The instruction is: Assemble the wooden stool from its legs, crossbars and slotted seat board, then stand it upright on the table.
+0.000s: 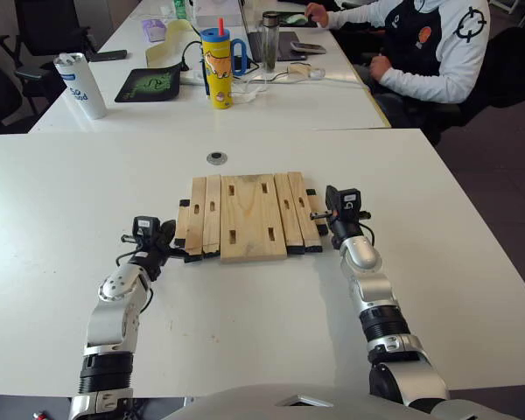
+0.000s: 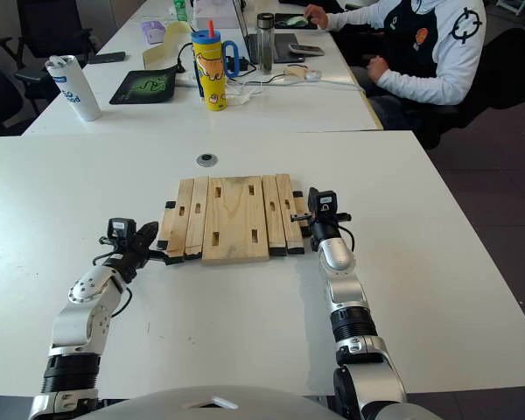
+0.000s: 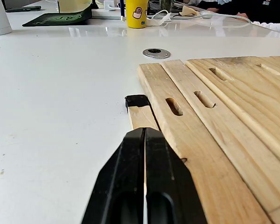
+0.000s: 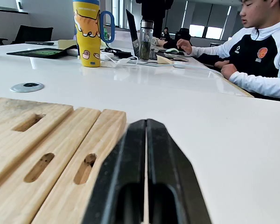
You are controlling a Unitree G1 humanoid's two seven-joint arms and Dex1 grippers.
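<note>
While all the pale wooden stool parts lay flat mid-way across the white table (image 1: 70, 219), both claws were pressed together with nothing in them. Dead centre sat the wide slotted seat board (image 1: 253, 217), with narrower slotted planks (image 1: 212, 214) butted against each side and thin black-capped strips (image 3: 142, 119) at the outer edges. So the left gripper (image 3: 143, 135) pointed at the pile's left edge and the right gripper (image 4: 146, 126) at its right edge. Couldn't tell if either actually touched wood.

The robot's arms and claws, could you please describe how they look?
Both the left arm and right arm are silver-grey segments with black ribbed joint rings. The left claw and right claw are black, with two long tapering fingers. Thin black cables loop at each wrist.
</note>
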